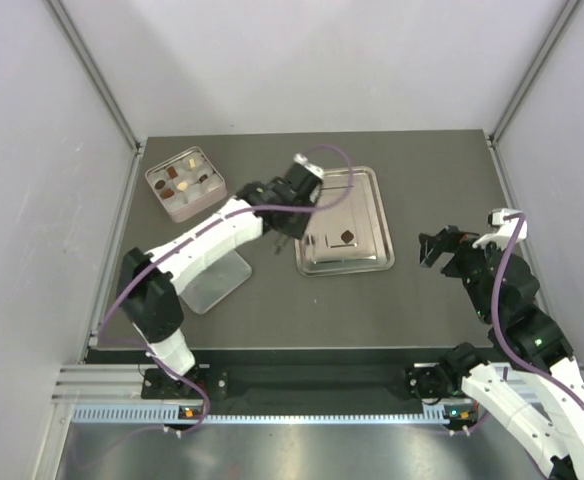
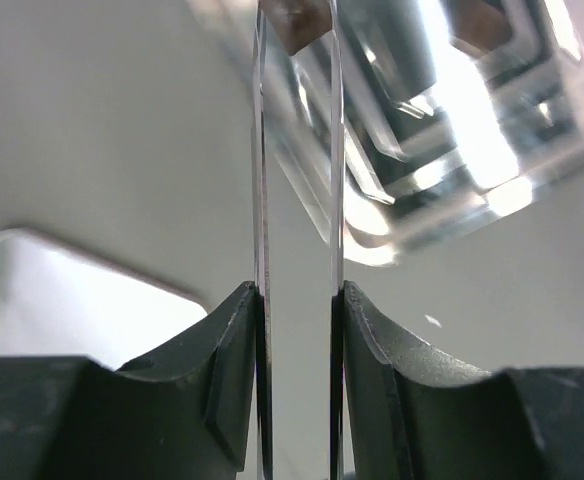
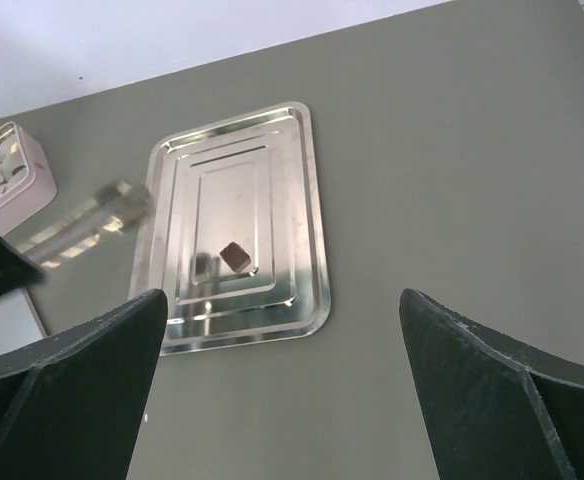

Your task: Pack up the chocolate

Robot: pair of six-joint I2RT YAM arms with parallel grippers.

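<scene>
A: Why is the left gripper [image 1: 294,222] at the tray's [image 1: 370,182] left edge?
B: It is carrying a chocolate away with tongs; one more lies mid-tray, right of frame centre. Its jaws are half-closed, pinching the tongs.
A: The other pieces?
B: In the pink tin [image 1: 185,207], upper left.
A: The right gripper [image 1: 432,248]?
B: Spread wide, parked right of the tray, leaving the way free.

The top camera looks down from above and behind the arms over the whole table [image 1: 272,300]. The left wrist camera sits very close, the right wrist camera farther back; all show the steel tray [image 1: 367,255] [image 2: 452,150] [image 3: 307,200].
</scene>
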